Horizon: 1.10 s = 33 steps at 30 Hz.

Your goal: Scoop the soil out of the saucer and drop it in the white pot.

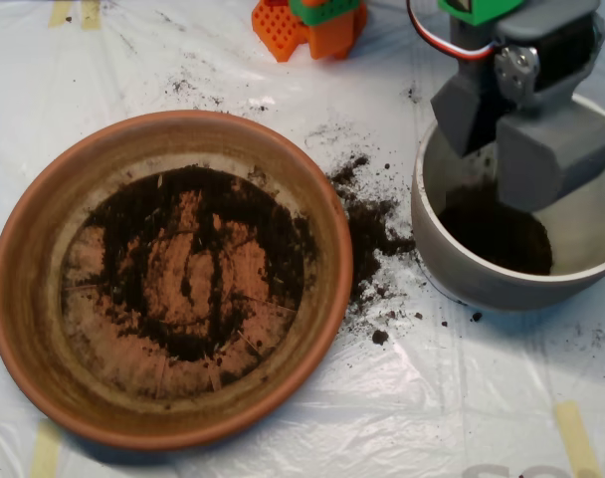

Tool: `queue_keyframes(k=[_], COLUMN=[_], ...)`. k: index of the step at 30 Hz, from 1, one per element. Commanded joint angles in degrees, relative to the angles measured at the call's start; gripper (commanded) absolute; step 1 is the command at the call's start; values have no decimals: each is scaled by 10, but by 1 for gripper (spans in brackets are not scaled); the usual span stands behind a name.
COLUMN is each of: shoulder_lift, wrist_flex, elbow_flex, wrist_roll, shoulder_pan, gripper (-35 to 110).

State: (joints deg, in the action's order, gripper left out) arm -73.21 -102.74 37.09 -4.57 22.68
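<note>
Two vessels sit side by side on the desk [283, 438], which is covered in clear plastic sheeting: the saucer [24, 299] at left, the white pot [462, 274] at right, near each other but apart. The hand [521, 129], a grey scoop, hangs over the pot's mouth, its two shells standing apart with a gap between them, so it reads as parted and likely emptying or just emptied; I see no soil gripped in it. Soil [497, 234] lies in a dark heap on the pot's floor below the scoop, which suits a drop made straight down inside the rim. More soil [183, 259] is left in the saucer as a thin, patchy ring with bare clay showing through the middle, so the task looks well along but unfinished. Spilled soil [367, 224] lies on the plastic in the gap between the vessels, most likely fallen along the carrying path. The saucer's raised rim and the pot's taller wall are the edges to clear on the way back. Open desk lies below both vessels; at the top edge an orange and green block [307, 25] stands well apart from the path.
</note>
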Motion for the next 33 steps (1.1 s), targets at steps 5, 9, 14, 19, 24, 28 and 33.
queue_keyframes(k=[5, 9, 14, 19, 24, 28, 33], shoulder_lift=[-49, -91, -136, -178, -212, -287, -337], wrist_flex=[-6, -6, -5, -5, 16, 107, 207], elbow_flex=[6, 43, 66, 69, 140, 316, 507], wrist_roll=[-10, -8, -4, 9, -3, -22, -53], shoulder_pan=[-4, -11, -17, -65, -182, -287, -396], gripper=[31, 31, 32, 36, 37, 38, 40])
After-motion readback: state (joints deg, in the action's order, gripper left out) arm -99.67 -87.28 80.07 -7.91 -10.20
